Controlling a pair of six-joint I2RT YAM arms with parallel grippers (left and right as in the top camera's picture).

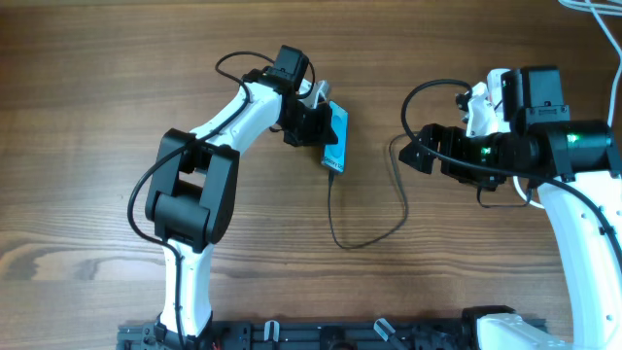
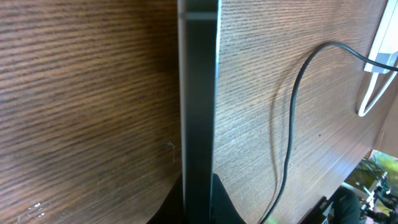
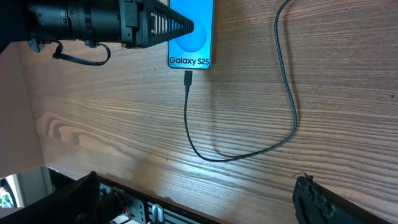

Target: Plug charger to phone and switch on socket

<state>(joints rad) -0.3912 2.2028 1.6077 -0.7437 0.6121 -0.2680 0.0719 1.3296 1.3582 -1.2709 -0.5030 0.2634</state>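
The phone (image 1: 337, 131), with a turquoise screen, is tilted up on its side edge on the table. My left gripper (image 1: 313, 119) is shut on it. The left wrist view shows the phone edge-on (image 2: 199, 93) between the fingers (image 2: 199, 208). In the right wrist view the phone (image 3: 191, 37) shows its white text strip. The charger's connector tip (image 3: 188, 78) sits at the phone's bottom edge and looks inserted. The thin black cable (image 1: 340, 238) loops across the table toward the white socket (image 1: 478, 115), which is partly hidden under my right arm. My right gripper (image 1: 420, 151) is open and empty, and also shows in its wrist view (image 3: 196, 186).
The socket (image 2: 382, 59) and a loop of thick white cord (image 2: 367, 99) show at the right edge of the left wrist view. More white cord (image 1: 595, 17) runs off the top right. The table's front edge with a black rail (image 3: 161, 208) lies below my right gripper.
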